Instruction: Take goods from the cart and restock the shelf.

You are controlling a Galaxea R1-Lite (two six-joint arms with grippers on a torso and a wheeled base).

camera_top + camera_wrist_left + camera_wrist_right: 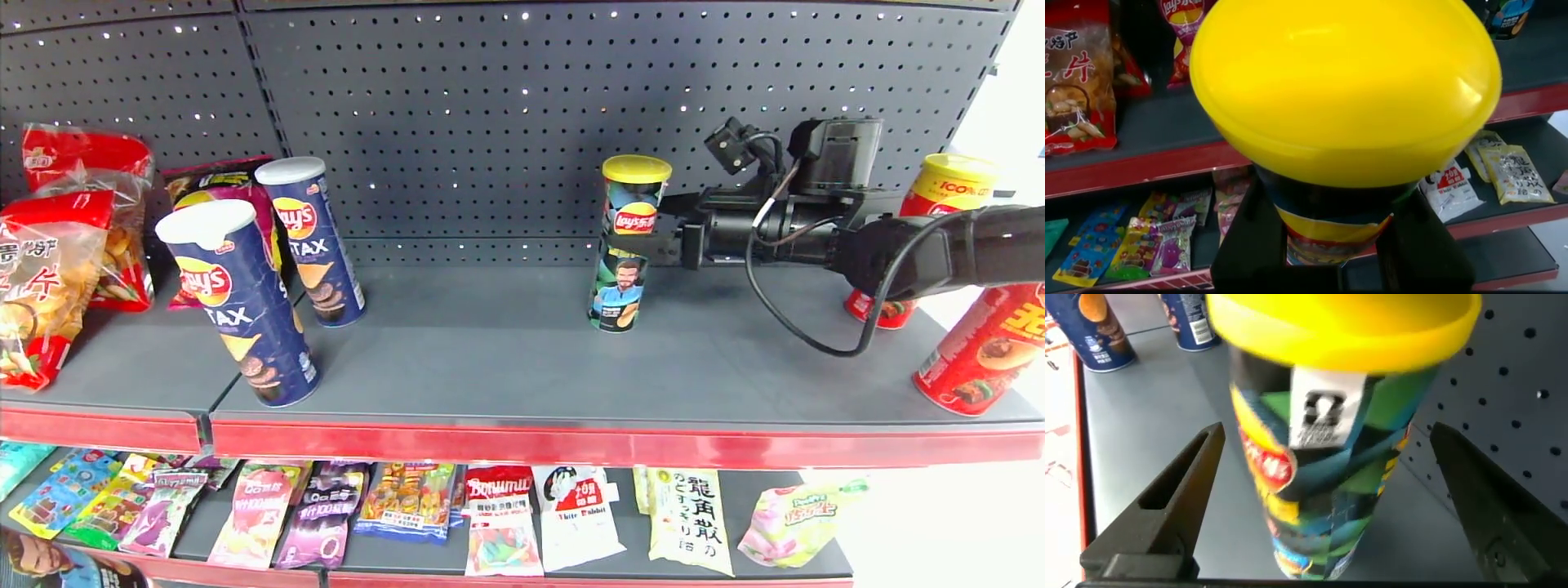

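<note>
So we reckon we're about to close the right gripper on a can here. The yellow-lidded can (627, 282) stands upright on the top shelf (506, 359), toward the back near the pegboard (490, 122), in the wide gap between the blue cans (237, 302) on the left and the red cans (976, 351) on the right. The right gripper (1327, 441) sits around it with its jaws spread wide. From the wrist view there's daylight on both sides, so nothing is pinching the can. The left gripper (1339, 245) is clamped on a second can (1343, 82) with the same yellow lid, held out in front of the shelving, so that's our next item waiting its turn. Our guess for the next move is to close the right jaws gently on the can. It's tall and narrow, and a nudge up high would tip it easily. After that, the left arm needs a spot on the shelf, and the open stretch beside the first can looks like the obvious pick.
</note>
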